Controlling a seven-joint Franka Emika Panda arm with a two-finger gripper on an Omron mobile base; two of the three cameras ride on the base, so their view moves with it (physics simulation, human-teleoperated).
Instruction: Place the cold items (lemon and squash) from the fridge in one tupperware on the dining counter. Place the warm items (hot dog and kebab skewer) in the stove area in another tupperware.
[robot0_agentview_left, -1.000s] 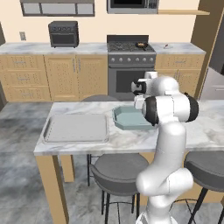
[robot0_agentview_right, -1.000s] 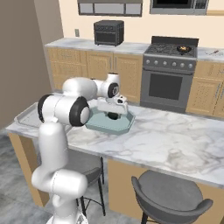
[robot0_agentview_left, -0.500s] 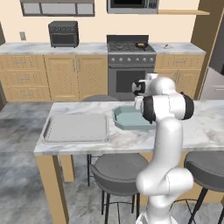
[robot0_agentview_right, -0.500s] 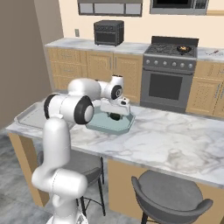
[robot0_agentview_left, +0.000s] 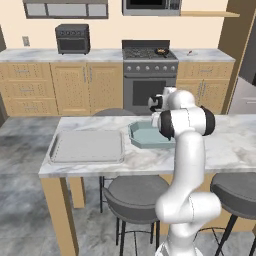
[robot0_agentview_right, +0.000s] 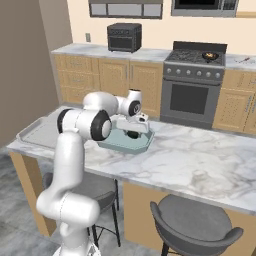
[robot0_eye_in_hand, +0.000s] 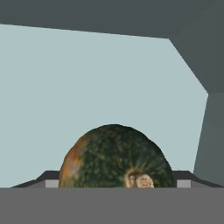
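A dark green squash (robot0_eye_in_hand: 113, 157) with an orange patch sits between my fingertips, low over the pale teal floor of a tupperware (robot0_eye_in_hand: 87, 78). My gripper (robot0_agentview_right: 134, 127) points down into that teal tupperware (robot0_agentview_right: 112, 143) on the dining counter, and the squash (robot0_agentview_right: 132, 134) shows as a dark lump beneath it. The gripper is shut on the squash. From the left side, my hand (robot0_agentview_left: 155, 102) hangs over the tupperware (robot0_agentview_left: 142, 138), whose right part my arm hides. The lemon is out of view.
A flat grey tray (robot0_agentview_left: 87, 146) lies on the counter's left end (robot0_agentview_right: 37, 131). Behind the counter stands the stove (robot0_agentview_left: 150, 55) with a small pan (robot0_agentview_left: 161, 51). A toaster oven (robot0_agentview_left: 73, 39) sits on the back counter. Grey stools (robot0_agentview_right: 192, 227) stand under the near edge.
My hand has come down a little into the teal tupperware with the squash still in it. The base and the other things have stayed put.
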